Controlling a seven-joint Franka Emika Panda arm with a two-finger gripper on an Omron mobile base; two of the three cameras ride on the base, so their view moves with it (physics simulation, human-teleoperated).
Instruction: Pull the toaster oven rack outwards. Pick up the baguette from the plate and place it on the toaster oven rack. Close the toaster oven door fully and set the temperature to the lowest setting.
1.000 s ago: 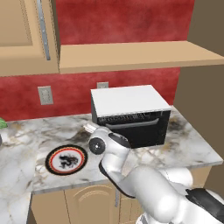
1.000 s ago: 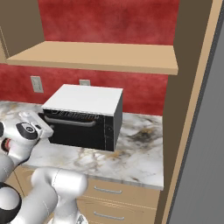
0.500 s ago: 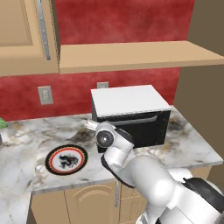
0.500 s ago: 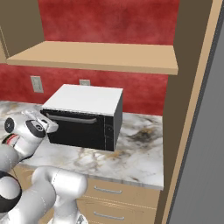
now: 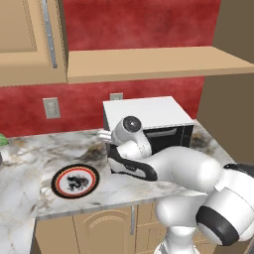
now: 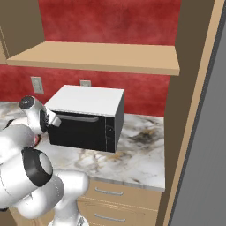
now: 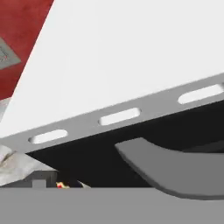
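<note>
Toaster oven [image 6: 86,115] stands on the marble table [image 6: 137,152], against the red wall. Toaster oven door [image 6: 77,131] is upright and shut, its grey bar handle [image 7: 175,164] close before the hand camera. Gripper [image 6: 54,120], jaws spread wide and holding nothing, sits at the door's upper left corner. Plate [image 5: 75,181] lies at 8 o'clock from the oven, well apart.

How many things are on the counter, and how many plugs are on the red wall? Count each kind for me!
Toaster oven: 1
Plate: 1
Wall outlets: 2 (the second peeks out behind the oven)
Green-topped thing at the left edge: 1
Total: 5
</note>
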